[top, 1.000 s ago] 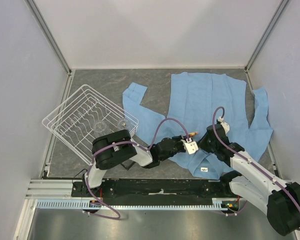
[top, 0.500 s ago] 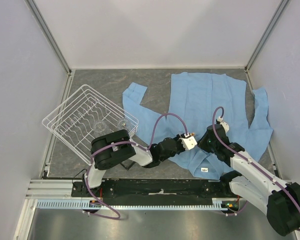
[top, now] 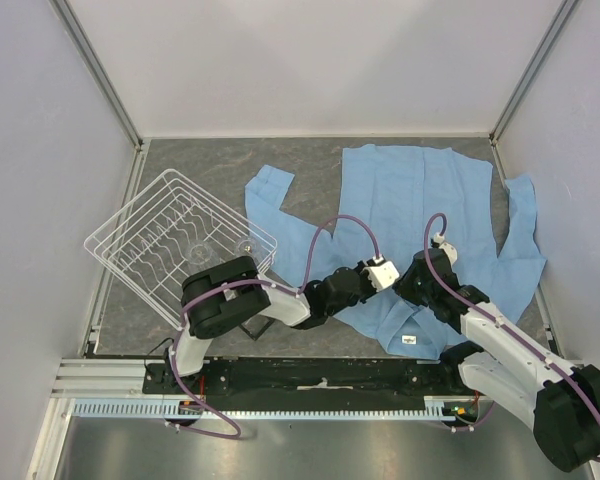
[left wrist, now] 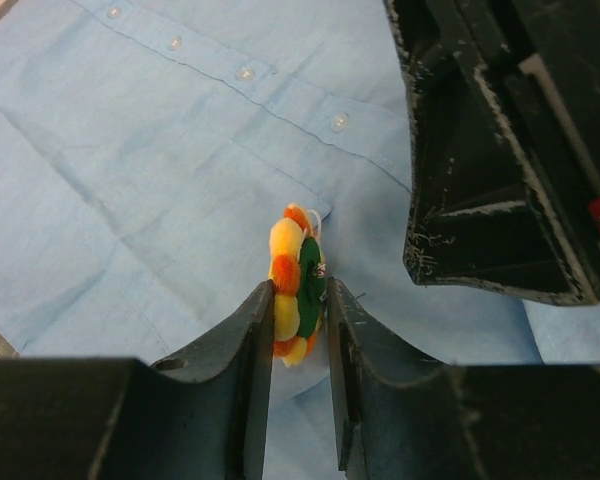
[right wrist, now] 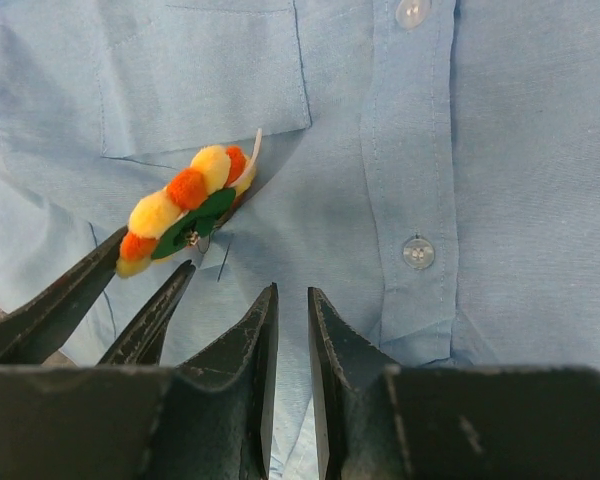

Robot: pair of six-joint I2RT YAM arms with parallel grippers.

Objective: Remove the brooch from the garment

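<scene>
**Brooch pinched, shirt not held down**

In the overhead frame the left gripper (top: 383,272) has more or less kept its place over the last second. It now sits just beside the right gripper (top: 404,282), low and centre in the picture. The shirt lies spread across the right half of the table (top: 210,160), with a white wire rack (top: 170,240) at the left. From up here I cannot make out the brooch.

In the left wrist view the brooch (left wrist: 288,268) stands on edge at centre frame. Its lower rim is nipped between the two black fingers (left wrist: 250,330), which are narrowed right onto it. Blue cloth fills the frame behind it, and the other arm's dark bulk fills the upper right. I cannot tell whether the pin has left the fabric.

In the right wrist view the brooch appears left of centre, just below the shirt pocket (right wrist: 200,80), with the left fingers reaching it from the lower left corner. This gripper's own fingers, bottom centre, are nearly closed on nothing and hang over the cloth beside the button strip (right wrist: 418,252).

My worry is that nothing pins the shirt down. If the pin is still threaded, a further pull would drag or tear the thin cloth. The edge-on grip could also let the brooch twist free, and the two grippers are close enough to knock together.
</scene>
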